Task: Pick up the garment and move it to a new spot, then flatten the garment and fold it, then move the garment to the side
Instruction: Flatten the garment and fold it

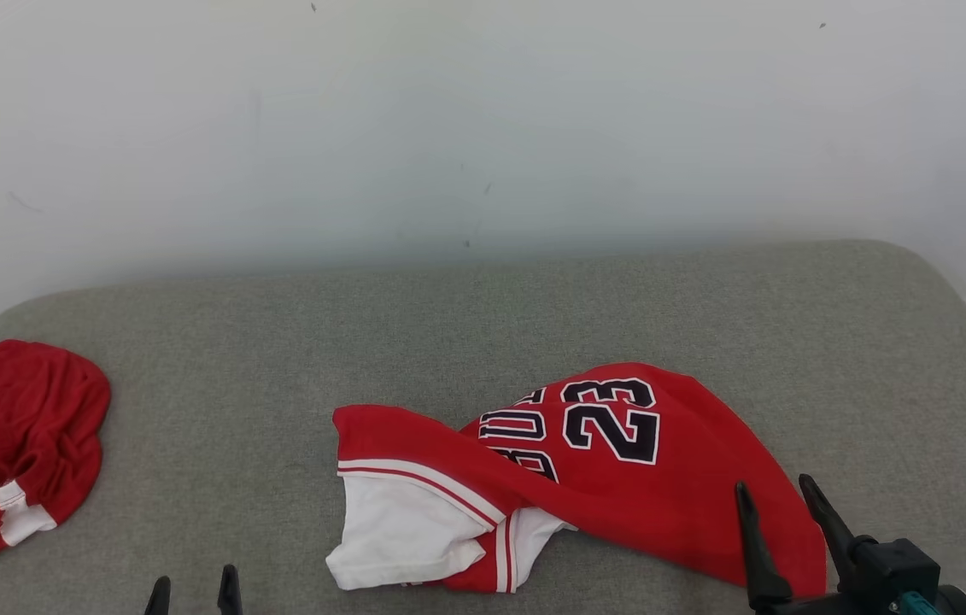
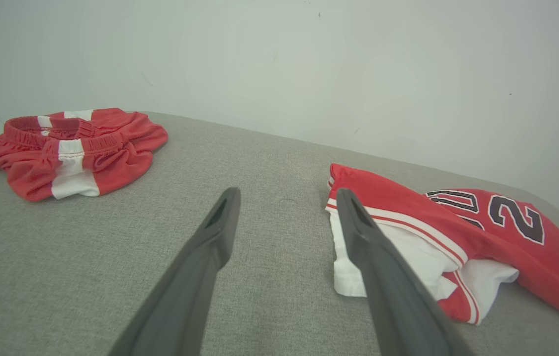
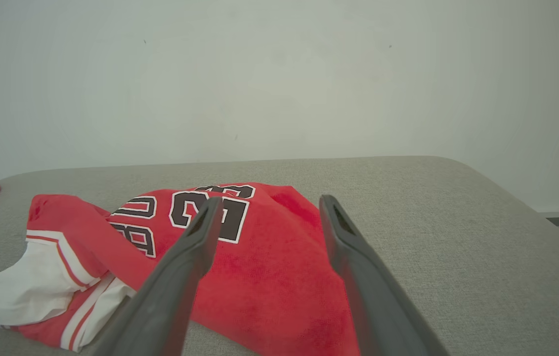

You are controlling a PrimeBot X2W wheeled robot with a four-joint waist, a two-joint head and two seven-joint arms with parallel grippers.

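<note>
At the 9 o'clock edge of the table [image 1: 465, 325] lies a bunched pair of red-and-white shorts [image 1: 17, 444], well apart from the work. The left hand [image 1: 195, 579] sits at 7 o'clock, fingers spread and released, grasping nothing, with bare grey cloth between them. The jersey [image 1: 602, 461] is red with white trim and shows the number 23. It lies crumpled from the table's centre toward 5 o'clock, its white-lined end doubled back at its own 8 o'clock and its printed panel twisted. The right hand [image 1: 772, 483] is at the jersey's 4 o'clock corner, fingers spread and released, holding nothing. Its tips are over the red fabric, but not touching it. Assessment: the pick-up appears to be the step in hand, and nothing is lifted yet. The right hand should pinch one layer near the hem edge, not the heaped middle. The left hand should cross toward 3 o'clock and take the doubled white end, so the cloth rises evenly. A single-corner lift would likely drag the twist along and make flattening harder.
</note>
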